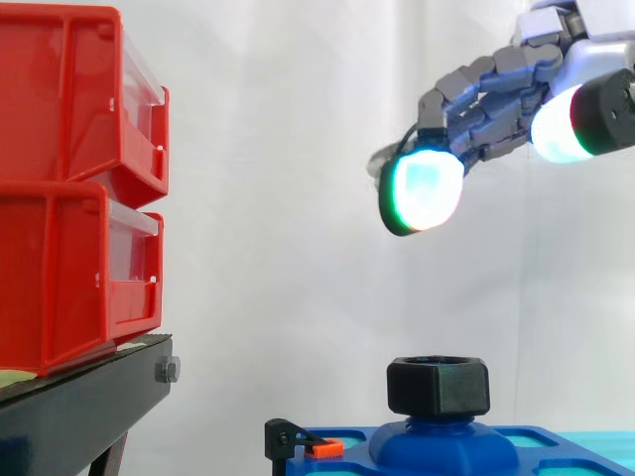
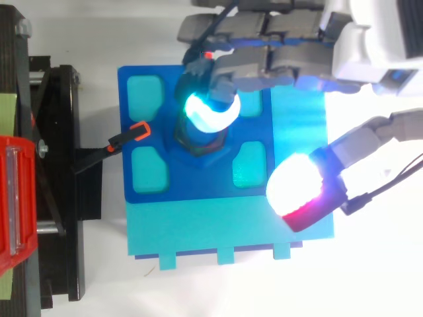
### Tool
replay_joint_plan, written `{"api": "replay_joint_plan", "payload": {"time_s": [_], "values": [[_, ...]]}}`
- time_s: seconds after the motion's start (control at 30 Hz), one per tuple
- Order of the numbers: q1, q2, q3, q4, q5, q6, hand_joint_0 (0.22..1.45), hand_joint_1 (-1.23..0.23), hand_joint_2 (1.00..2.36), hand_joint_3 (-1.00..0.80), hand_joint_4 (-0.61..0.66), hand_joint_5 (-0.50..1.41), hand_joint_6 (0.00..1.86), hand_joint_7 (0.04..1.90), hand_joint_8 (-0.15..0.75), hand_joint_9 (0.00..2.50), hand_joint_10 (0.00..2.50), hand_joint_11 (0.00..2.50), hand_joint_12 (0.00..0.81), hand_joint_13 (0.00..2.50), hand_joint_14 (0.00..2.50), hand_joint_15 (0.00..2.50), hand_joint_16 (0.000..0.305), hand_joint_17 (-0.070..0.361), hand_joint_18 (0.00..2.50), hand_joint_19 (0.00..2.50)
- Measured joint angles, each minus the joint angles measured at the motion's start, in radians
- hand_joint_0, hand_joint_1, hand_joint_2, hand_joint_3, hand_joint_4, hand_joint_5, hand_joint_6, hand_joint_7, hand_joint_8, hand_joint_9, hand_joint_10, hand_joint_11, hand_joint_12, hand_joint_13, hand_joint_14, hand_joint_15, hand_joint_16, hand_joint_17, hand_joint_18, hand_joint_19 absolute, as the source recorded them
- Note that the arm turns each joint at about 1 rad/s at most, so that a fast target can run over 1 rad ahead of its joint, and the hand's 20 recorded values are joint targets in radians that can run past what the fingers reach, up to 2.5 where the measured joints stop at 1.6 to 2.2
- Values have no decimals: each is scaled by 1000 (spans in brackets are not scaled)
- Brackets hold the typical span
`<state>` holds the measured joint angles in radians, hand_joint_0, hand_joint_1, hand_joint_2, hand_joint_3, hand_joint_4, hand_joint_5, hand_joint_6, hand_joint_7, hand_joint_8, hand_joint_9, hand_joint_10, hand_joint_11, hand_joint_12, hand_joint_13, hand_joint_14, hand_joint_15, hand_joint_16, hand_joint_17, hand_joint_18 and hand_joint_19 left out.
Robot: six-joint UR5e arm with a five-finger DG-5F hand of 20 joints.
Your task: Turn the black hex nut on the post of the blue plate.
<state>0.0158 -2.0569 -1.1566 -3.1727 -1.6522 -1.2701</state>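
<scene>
In the side view the hand (image 1: 496,94) comes in from 2 o'clock, its fingers reaching toward 9 o'clock and bent a little downward. One fingertip (image 1: 422,193) glows white and cyan with a green edge. A second pad (image 1: 561,124), closer to the right edge, glows white beside a red band. The fingers are spread loosely and hold nothing. The black hex nut (image 1: 438,385) sits at 6 o'clock from the leading fingertip, with a clear gap of curtain (image 1: 298,198) between them. The nut rests on the rounded blue post (image 1: 442,443) of the blue plate (image 1: 357,460). A small black clamp with an orange tip (image 1: 310,446) sits at the plate's 9 o'clock edge. Two red bins (image 1: 69,188) are stacked on a black stand (image 1: 79,412) on the left.

In the top view the hand enters from 2 o'clock and lies over the upper part of the blue plate. A cyan-lit fingertip (image 2: 210,112) overlaps the nut, and only a dark rim of the nut shows at its 6 o'clock side. The thumb (image 2: 304,191) points toward 8 o'clock, well apart from the fingers; its pad glows white and red. It hangs over a turquoise base (image 2: 218,231) that lies under the blue plate. The clamp's orange tip touches the plate at 9 o'clock of the post.
</scene>
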Motion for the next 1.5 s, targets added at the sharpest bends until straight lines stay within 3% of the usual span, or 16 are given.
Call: {"api": "replay_joint_plan", "payload": {"time_s": [0.17,0.43,0.7,0.97,1.27,1.5], "values": [[16,-23,1,48,7,18,455,-694,1000,-500,159,-258,504,860,216,0,0,29,367,0,0,0,55,124,0,367],[41,-66,5,113,9,22,438,-607,1000,-500,172,-255,504,856,233,8,0,32,379,0,0,0,58,130,0,363],[59,-115,11,178,-1,21,437,-632,1000,-500,181,-247,503,859,233,34,0,29,378,0,0,0,57,129,0,359],[57,-168,34,249,-34,22,437,-601,1000,-500,193,-242,504,861,237,57,0,29,380,0,0,0,57,128,0,359],[43,-173,27,225,-47,12,439,-541,1000,-500,271,-203,505,978,253,132,0,13,382,0,0,0,57,129,0,340],[29,-173,-11,215,-58,7,440,-519,1000,-500,280,-198,504,986,257,152,0,13,381,0,0,0,57,128,0,336]]}}
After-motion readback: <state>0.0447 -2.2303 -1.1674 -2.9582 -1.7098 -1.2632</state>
